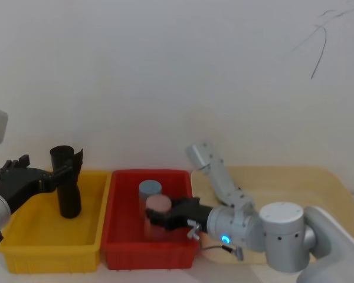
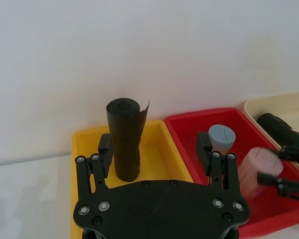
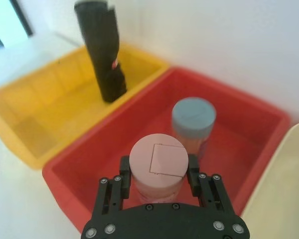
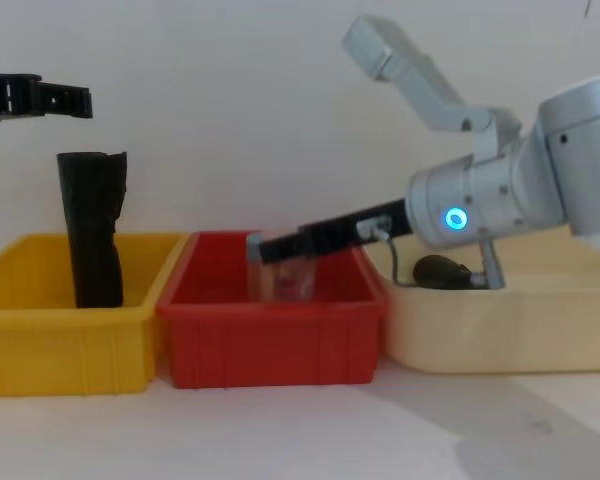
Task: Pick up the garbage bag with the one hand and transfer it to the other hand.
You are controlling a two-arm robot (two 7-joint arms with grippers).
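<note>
A dark roll with a rounded end, which I take for the garbage bag (image 4: 441, 271), lies in the beige tray (image 4: 540, 320), partly behind my right arm; it also shows in the left wrist view as the garbage bag (image 2: 275, 126). My right gripper (image 3: 157, 167) reaches into the red bin (image 1: 121, 247) and is shut on a pink-capped jar (image 3: 157, 160). My left gripper (image 2: 154, 147) hangs open over the yellow bin (image 1: 47, 250), its fingers level with the top of a tall black roll (image 1: 67, 183).
The tall black roll (image 3: 103, 50) has a ragged flared top, carries a small red mark and stands upright in the yellow bin. A blue-capped jar (image 1: 150, 190) stands in the red bin behind the pink one. The three containers sit side by side against a white wall.
</note>
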